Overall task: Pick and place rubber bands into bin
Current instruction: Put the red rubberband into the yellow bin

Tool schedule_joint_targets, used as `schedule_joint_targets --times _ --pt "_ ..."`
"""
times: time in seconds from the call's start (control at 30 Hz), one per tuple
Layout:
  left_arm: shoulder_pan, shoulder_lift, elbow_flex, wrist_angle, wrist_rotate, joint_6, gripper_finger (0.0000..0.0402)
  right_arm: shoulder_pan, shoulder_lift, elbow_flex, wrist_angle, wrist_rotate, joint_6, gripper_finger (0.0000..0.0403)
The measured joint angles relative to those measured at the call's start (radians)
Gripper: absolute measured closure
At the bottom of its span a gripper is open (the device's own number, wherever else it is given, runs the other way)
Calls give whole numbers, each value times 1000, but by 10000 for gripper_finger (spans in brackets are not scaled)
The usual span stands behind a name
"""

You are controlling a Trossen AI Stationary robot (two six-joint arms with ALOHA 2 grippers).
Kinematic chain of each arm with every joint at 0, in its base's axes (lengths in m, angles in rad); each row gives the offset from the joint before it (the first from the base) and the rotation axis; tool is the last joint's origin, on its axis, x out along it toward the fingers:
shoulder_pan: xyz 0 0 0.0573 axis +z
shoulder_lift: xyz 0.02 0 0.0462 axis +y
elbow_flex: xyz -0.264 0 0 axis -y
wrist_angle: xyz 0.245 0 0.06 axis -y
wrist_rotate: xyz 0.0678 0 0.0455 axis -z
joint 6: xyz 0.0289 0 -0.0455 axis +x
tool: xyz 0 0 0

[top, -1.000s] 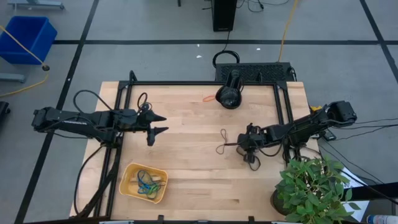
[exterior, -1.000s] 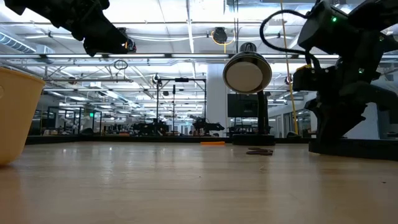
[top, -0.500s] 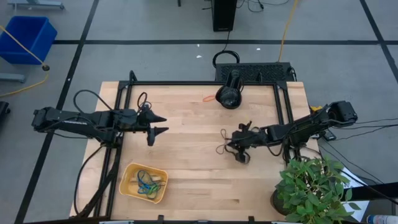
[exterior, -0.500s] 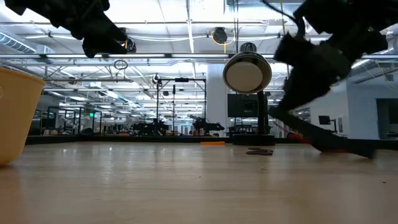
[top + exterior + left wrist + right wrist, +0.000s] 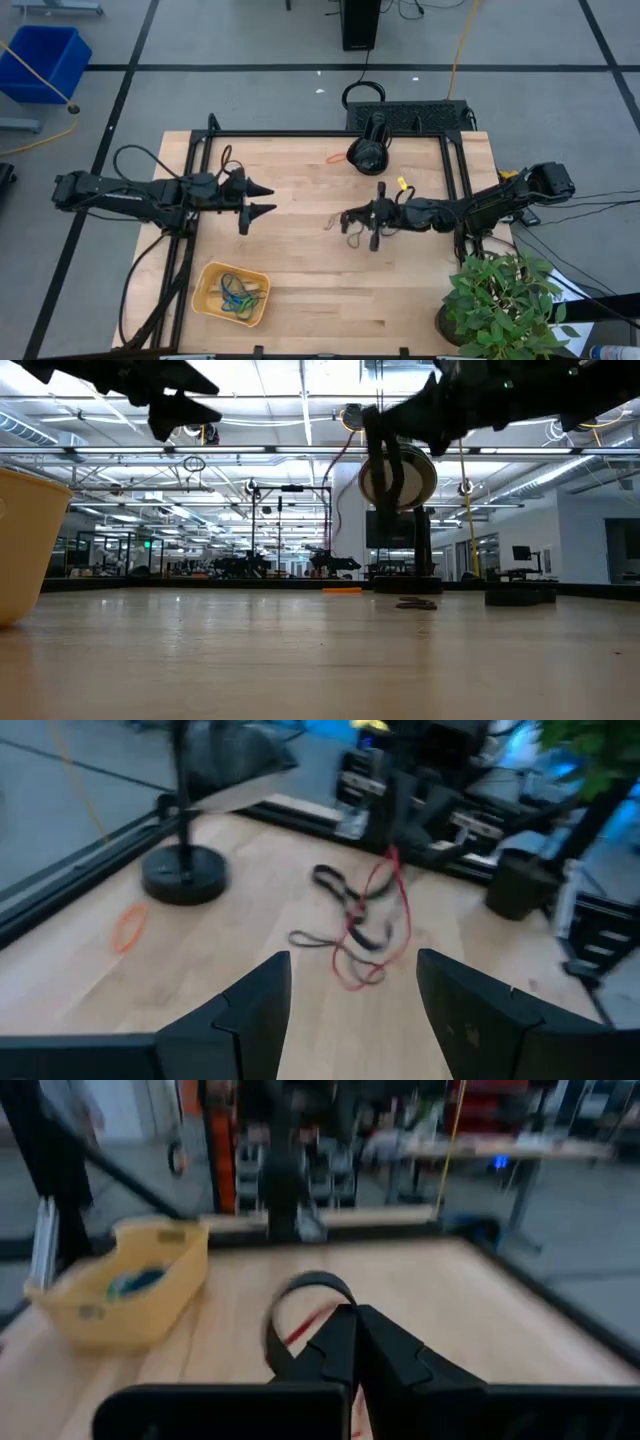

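Observation:
My right gripper (image 5: 346, 217) hovers over the middle of the table, shut on a few rubber bands (image 5: 372, 915): a thin red one and black ones. They dangle below its fingertips (image 5: 372, 418). A brown band (image 5: 417, 603) lies flat on the wood beneath. The bin (image 5: 232, 292), a shallow orange-yellow tray holding blue and green bands, stands near the front left. It also shows in the right wrist view (image 5: 120, 1285). My left gripper (image 5: 262, 198) hangs open above the left half of the table and faces the right gripper, with nothing between its fingers. My right gripper pinches the bands' upper ends (image 5: 322, 1286) between its two fingertips. The fingers lie about level and point toward the table's left edge. The black loop (image 5: 386, 470) and the red strand (image 5: 340, 495) hang slack below the fingers, off the table.
A black desk lamp (image 5: 370, 150) sits at the far middle, with an orange band (image 5: 335, 158) on the wood beside it. A potted plant (image 5: 505, 300) crowds the near right corner. A blue tub (image 5: 45, 60) stands on the floor beyond the table.
My right gripper has risen from the table and swung from pointing down to about level, moving toward the table's left edge. The red and black bands have come up off the wood with it and now dangle.

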Motion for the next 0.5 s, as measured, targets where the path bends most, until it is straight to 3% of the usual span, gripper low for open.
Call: schedule_joint_targets --times 0.17,0.5 --pt "-1 108 0 159 86 5 179 -18 0 0 113 0 -54 402" --pt "0 395 0 456 89 25 179 -28 0 0 126 -1 -77 403"
